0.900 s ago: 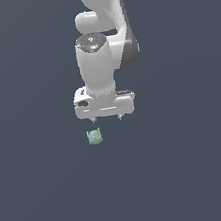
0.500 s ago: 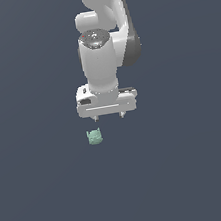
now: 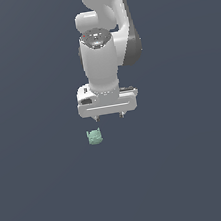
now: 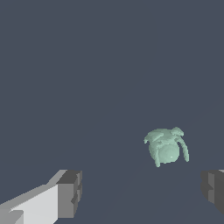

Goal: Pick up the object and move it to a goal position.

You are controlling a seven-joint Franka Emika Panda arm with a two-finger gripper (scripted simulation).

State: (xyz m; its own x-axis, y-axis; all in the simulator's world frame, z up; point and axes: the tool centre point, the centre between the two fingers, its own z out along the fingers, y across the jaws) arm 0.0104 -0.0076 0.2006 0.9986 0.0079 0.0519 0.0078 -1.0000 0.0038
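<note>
The object (image 3: 94, 136) is a tiny pale mint-green lumpy block with two small pointed nubs on top. It lies on the dark grey floor, below the white gripper (image 3: 109, 116) and slightly toward the exterior view's left of it. The gripper points down, its two short fingers spread wide and empty. In the wrist view the object (image 4: 166, 147) shows between the two grey fingertips (image 4: 70, 194), closer to one of them and apart from both.
The white Panda arm (image 3: 103, 43) rises from the gripper to the top edge of the exterior view. The dark grey floor (image 3: 45, 194) fills the rest of both views.
The gripper and arm have shifted a little toward the exterior view's right and turned level. The object has not moved.
</note>
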